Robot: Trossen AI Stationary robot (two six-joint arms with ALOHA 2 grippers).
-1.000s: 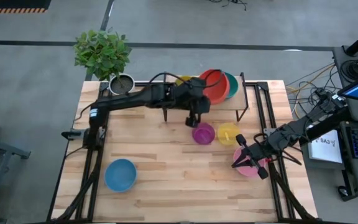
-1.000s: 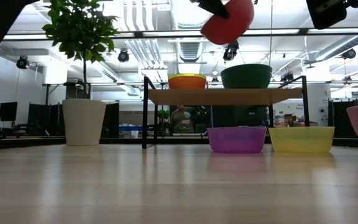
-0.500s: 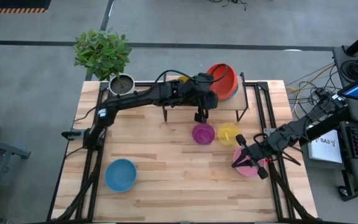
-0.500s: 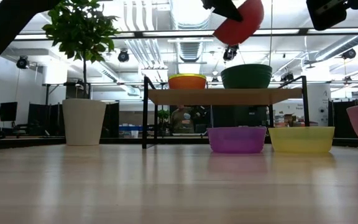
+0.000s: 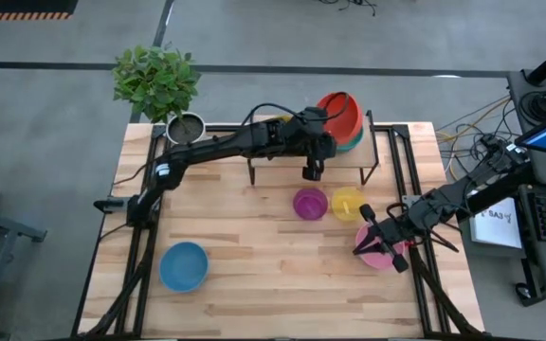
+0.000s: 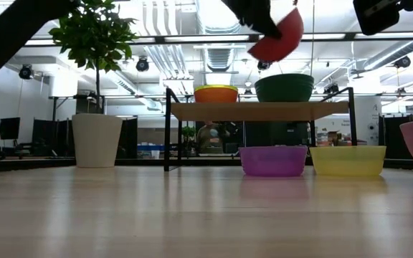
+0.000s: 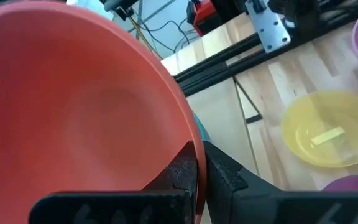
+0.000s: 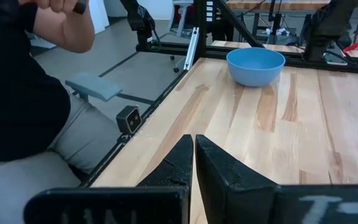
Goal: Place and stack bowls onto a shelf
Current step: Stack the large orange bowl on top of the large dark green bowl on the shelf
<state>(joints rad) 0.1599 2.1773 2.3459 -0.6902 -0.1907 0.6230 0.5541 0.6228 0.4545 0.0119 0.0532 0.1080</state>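
Your left claw [image 7: 196, 167] is clamped on the rim of the red bowl [image 5: 341, 116], holding it tilted in the air above the teal bowl [image 6: 284, 87] at the shelf's [image 6: 260, 110] right end. The orange bowl [image 6: 216, 94] sits on the shelf's left end. Your right claw [image 8: 193, 155] is pinched shut with nothing in it, parked by the pink bowl [image 5: 380, 255] near the worktop's [image 5: 273, 275] right edge.
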